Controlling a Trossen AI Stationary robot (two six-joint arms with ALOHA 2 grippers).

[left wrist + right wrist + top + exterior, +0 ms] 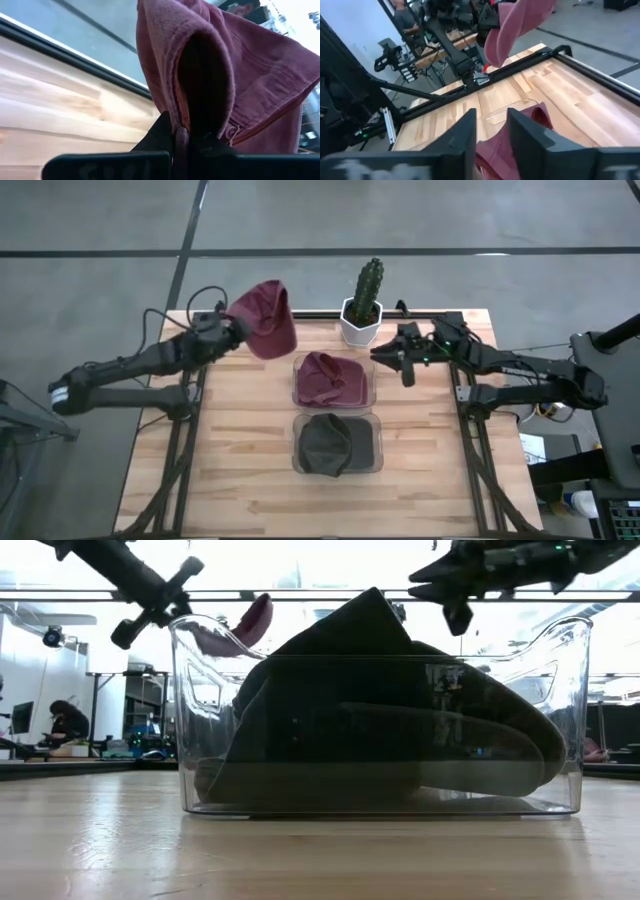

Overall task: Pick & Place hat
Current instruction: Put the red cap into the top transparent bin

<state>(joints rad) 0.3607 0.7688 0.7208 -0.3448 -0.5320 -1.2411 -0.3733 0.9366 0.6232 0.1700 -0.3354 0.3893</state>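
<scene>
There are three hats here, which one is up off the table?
The maroon hat held by the left gripper, hanging above the table's far left. The other maroon hat and the dark hat lie in clear bins.

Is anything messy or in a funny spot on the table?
Mostly tidy. One maroon hat slumps crumpled in its clear bin. Another maroon hat dangles in the air from the left gripper, not in any bin yet.
</scene>
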